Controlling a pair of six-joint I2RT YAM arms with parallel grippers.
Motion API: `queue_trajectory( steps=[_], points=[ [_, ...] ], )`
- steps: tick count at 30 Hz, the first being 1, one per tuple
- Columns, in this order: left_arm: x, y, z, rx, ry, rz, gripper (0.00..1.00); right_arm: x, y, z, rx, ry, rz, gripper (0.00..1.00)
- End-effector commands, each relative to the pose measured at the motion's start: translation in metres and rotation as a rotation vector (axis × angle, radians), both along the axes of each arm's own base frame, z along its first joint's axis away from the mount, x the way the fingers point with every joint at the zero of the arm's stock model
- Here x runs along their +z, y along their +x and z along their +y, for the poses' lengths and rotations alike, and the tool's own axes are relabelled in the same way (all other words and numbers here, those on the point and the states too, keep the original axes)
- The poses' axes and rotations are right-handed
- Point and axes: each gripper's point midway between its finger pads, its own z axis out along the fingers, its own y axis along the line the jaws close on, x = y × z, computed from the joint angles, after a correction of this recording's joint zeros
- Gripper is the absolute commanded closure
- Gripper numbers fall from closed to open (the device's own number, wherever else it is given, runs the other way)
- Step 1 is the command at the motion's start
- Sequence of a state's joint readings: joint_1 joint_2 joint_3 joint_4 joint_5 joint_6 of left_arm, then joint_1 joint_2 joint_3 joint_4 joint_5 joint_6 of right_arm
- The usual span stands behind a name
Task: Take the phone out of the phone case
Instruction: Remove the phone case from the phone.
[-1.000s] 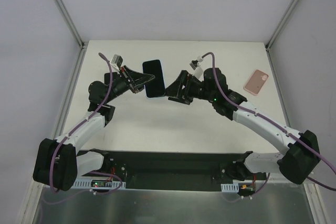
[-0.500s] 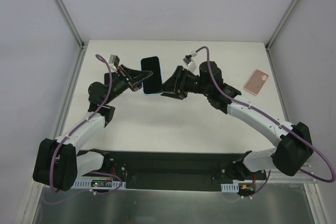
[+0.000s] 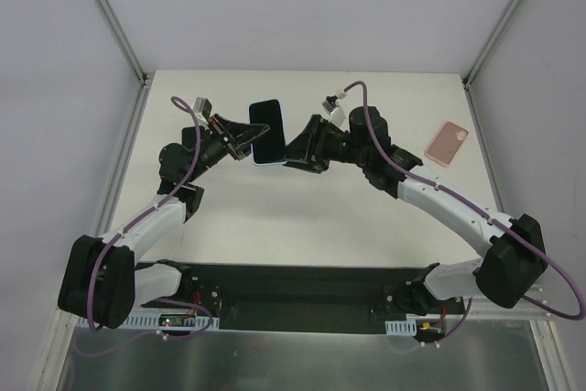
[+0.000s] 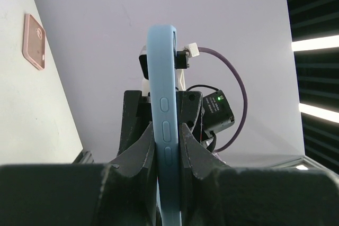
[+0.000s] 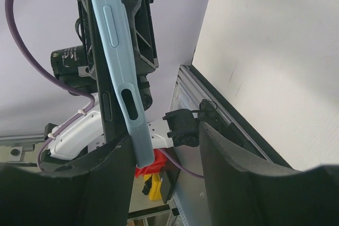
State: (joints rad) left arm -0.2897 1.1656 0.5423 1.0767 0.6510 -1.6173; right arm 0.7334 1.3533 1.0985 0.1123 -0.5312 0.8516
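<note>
Vs 1 s back: right gripper (image 3: 300,144) moved up-left, from lower right of phone (image 3: 267,132) to right against its right edge. Phone itself nudged a bit up and left and tipped. Last half sec: almost nothing, only a small shift of the left arm toward centre frame.

Phone now held off the table (image 3: 275,217), centre-top of overhead view, still inside blue case (image 4: 161,104). No gap or peeled lip seen, so prob. removal not started, just set-up for a two-arm pull.

Left gripper (image 3: 240,137) clenched on the cased phone: in left wrist view both fingers (image 4: 142,146) pressed to the case sides. Right jaws half open and closing, grasping nothing yet. In right wrist view the case end sits just by one finger (image 5: 114,168).

Hard to make out:
- Right fingertip contact w/ case is masked by the gripper body overhead.
- Wrist cams show the case mostly edge-on, screen only at a steep slant in the right one.
- Lower end of the case is cut off behind the left fingers.
- Pink flat thing (image 3: 447,142) at right of the table could be a spare case or a phone, can't tell.
</note>
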Motion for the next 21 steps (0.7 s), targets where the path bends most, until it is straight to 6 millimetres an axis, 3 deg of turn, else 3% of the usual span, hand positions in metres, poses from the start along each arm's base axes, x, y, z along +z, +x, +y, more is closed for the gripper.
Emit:
queue_trajectory(
  steps=[1,5,7,8,9,12,15,18,19,20,21],
  points=[
    [-0.051,-0.062,-0.046,-0.309,0.165,-0.04,1.0,0.158,0.0,0.004,-0.035,0.379,-0.347,0.48],
    [-0.049,-0.065,-0.053,-0.319,0.163,-0.044,1.0,0.159,0.007,0.013,-0.029,0.383,-0.33,0.51],
    [-0.05,-0.067,-0.055,-0.325,0.165,-0.046,1.0,0.162,0.008,0.014,-0.024,0.395,-0.333,0.59],
    [-0.052,-0.068,-0.055,-0.328,0.167,-0.043,1.0,0.162,0.007,0.014,-0.021,0.395,-0.331,0.64],
    [-0.053,-0.069,-0.055,-0.33,0.169,-0.045,1.0,0.16,0.008,0.014,-0.024,0.391,-0.326,0.79],
    [-0.056,-0.07,-0.055,-0.333,0.179,-0.049,1.0,0.157,0.007,0.01,-0.035,0.382,-0.323,0.99],
    [-0.057,-0.07,-0.056,-0.336,0.198,-0.055,1.0,0.14,0.01,0.003,-0.064,0.304,-0.329,0.98],
    [-0.059,-0.069,-0.057,-0.341,0.237,-0.061,0.99,0.105,0.019,-0.015,-0.149,0.086,-0.326,0.99],
    [-0.06,-0.068,-0.056,-0.338,0.251,-0.059,0.93,0.075,0.018,-0.023,-0.161,-0.036,-0.272,0.99],
    [-0.064,-0.068,-0.056,-0.336,0.284,-0.054,0.83,0.066,0.019,-0.03,-0.181,-0.092,-0.273,0.99],
    [-0.066,-0.066,-0.054,-0.328,0.304,-0.052,0.59,0.057,0.025,-0.043,-0.228,-0.16,-0.3,0.99]
  ],
)
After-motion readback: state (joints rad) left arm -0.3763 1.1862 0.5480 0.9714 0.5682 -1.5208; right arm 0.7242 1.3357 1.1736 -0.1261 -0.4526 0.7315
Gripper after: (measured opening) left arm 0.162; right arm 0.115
